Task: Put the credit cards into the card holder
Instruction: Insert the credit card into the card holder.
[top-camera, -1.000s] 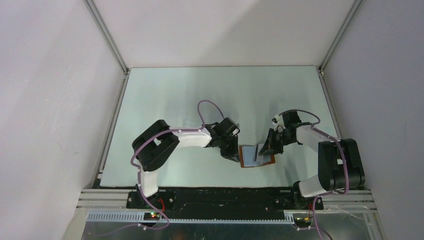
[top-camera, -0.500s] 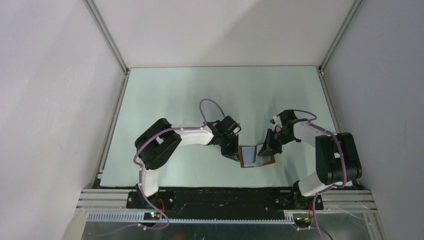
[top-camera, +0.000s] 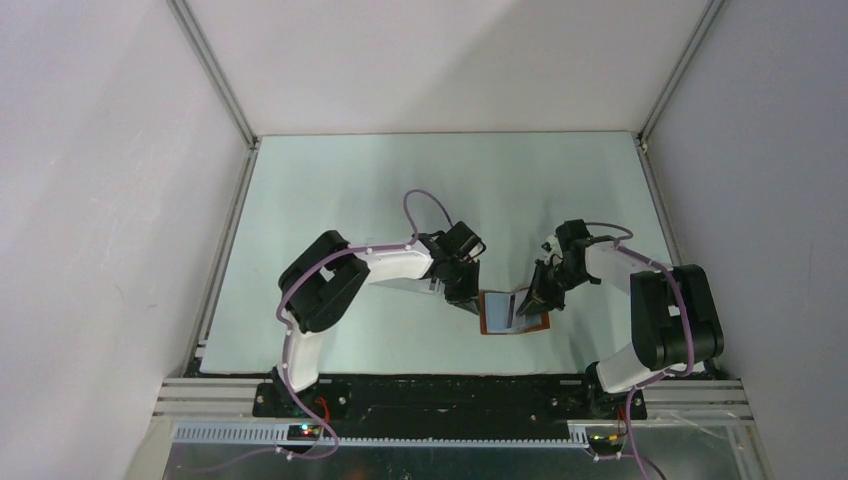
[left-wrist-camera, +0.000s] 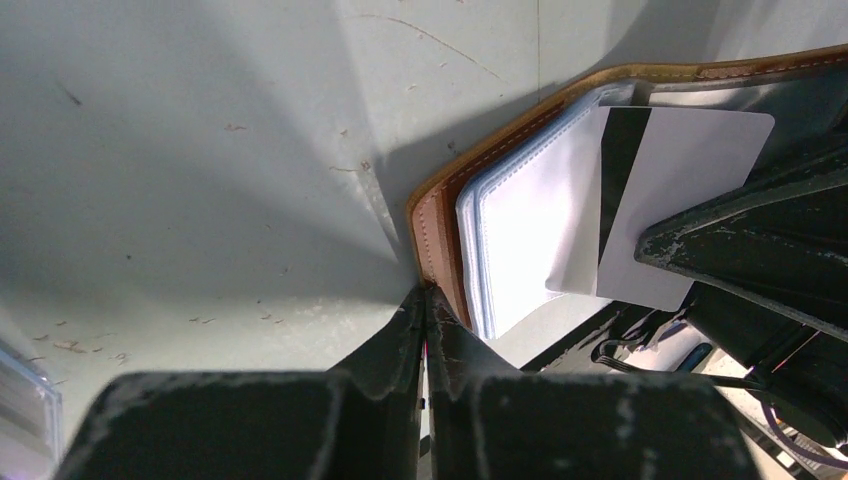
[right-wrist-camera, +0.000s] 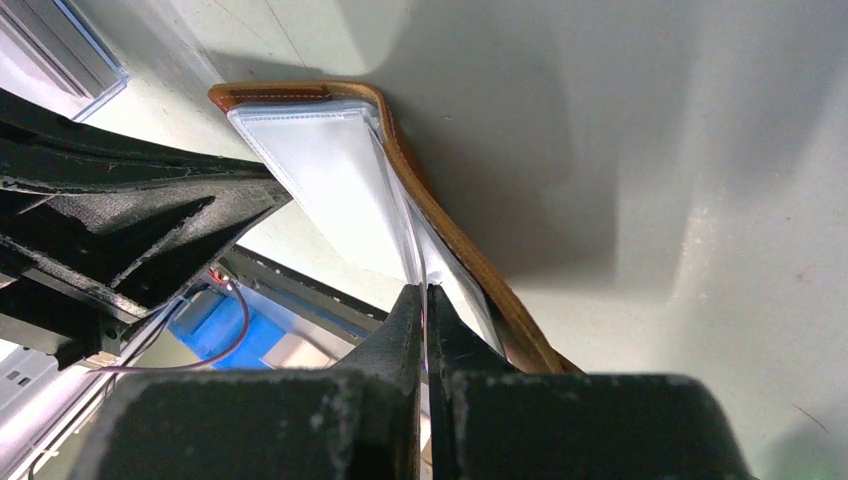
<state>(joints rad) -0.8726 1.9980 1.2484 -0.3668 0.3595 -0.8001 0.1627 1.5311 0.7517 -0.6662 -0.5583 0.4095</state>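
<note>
You have the card holder (top-camera: 497, 316) lying open on the desk (top-camera: 380, 190), toward the near edge and right of centre, between the two hands. Your left hand (left-wrist-camera: 425, 295) sits at the holder's left side with its fingers pressed together, and the tips meet the tan leather rim partway along its left edge. The fingers cover the contact itself, so it cannot be told whether leather is nipped between them. Your right hand (right-wrist-camera: 424, 300) is pressed together on one credit card (left-wrist-camera: 690, 190), pinching it by the end away from the dark stripe. The striped end of the card lies tilted over the pale blue-grey pocket. Whether that end has entered a slot or only rests on top cannot be told from any view. In the left wrist view a right-hand finger covers the middle of the card's right end, and the picture's upper right edge cuts off the holder's far side. In the right wrist view the card shows only edge-on, as a thin pale line running from the fingertips along the pocket. From overhead the card is small and partly under the right hand.
</note>
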